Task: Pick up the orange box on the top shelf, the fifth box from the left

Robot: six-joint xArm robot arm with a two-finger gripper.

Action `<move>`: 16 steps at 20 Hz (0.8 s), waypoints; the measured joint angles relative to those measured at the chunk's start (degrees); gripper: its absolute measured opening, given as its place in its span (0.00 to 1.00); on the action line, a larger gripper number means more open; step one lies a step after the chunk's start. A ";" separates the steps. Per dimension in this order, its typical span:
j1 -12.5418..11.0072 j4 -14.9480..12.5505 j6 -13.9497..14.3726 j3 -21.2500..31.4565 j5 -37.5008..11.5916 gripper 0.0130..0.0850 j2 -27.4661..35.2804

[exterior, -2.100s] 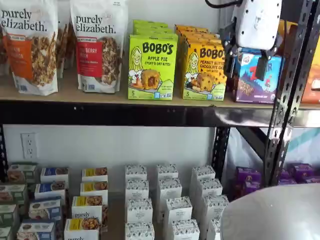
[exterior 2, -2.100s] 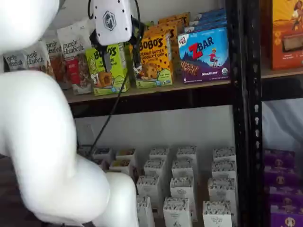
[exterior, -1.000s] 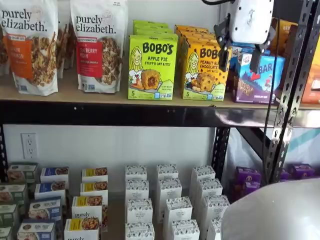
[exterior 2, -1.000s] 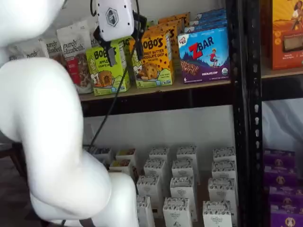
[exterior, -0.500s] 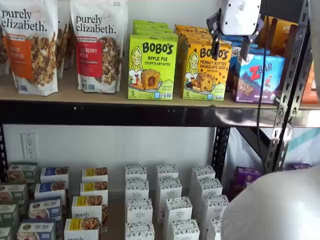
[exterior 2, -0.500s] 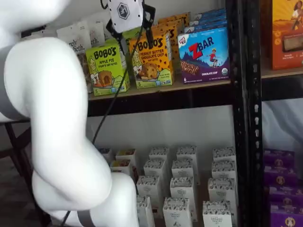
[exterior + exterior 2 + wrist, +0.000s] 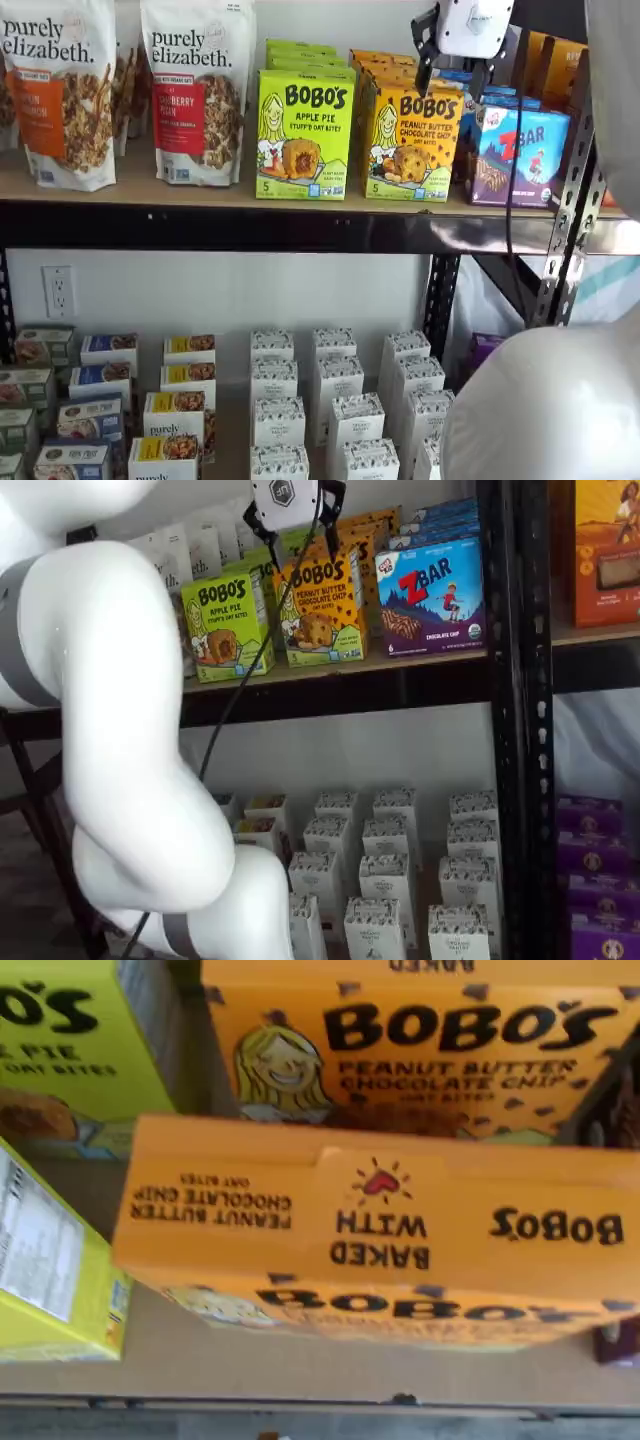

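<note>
On the top shelf (image 7: 150,190), a tan wood board behind a black metal rail, we see the orange box (image 7: 412,143): matte yellow-orange cardboard, rectangular, upright between a lime-green Apple Pie box (image 7: 304,133) and a blue ZBar box (image 7: 518,155). Our gripper (image 7: 450,75) hangs just above its top edge in both shelf views, black fingers spread wide apart, holding nothing. From the wrist view, the box's flat top flap (image 7: 380,1220) reads "BAKED WITH".

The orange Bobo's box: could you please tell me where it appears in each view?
Wrist view: the orange box fills the middle, lid showing.
Shelf view: right of centre, beneath the gripper.
Shelf view: near the centre.
Shared landmark: the green Bobo's box beside it.
</note>
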 joint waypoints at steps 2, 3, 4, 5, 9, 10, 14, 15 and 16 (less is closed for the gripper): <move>-0.46 1.62 -0.60 0.24 -0.99 1.00 -0.15; -0.32 1.64 -0.52 0.31 -1.34 1.00 -0.20; -0.20 1.56 -0.42 0.36 -1.53 1.00 -0.23; -0.14 1.38 -0.34 0.35 -1.55 1.00 -0.23; -0.04 0.52 -0.15 0.59 -1.68 1.00 -0.40; -0.04 0.41 -0.14 0.55 -1.45 1.00 -0.38; -0.26 0.50 -0.33 0.50 -0.52 1.00 -0.37; -0.27 0.54 -0.34 0.69 -0.71 1.00 -0.52; -0.22 0.51 -0.30 0.93 -0.97 1.00 -0.72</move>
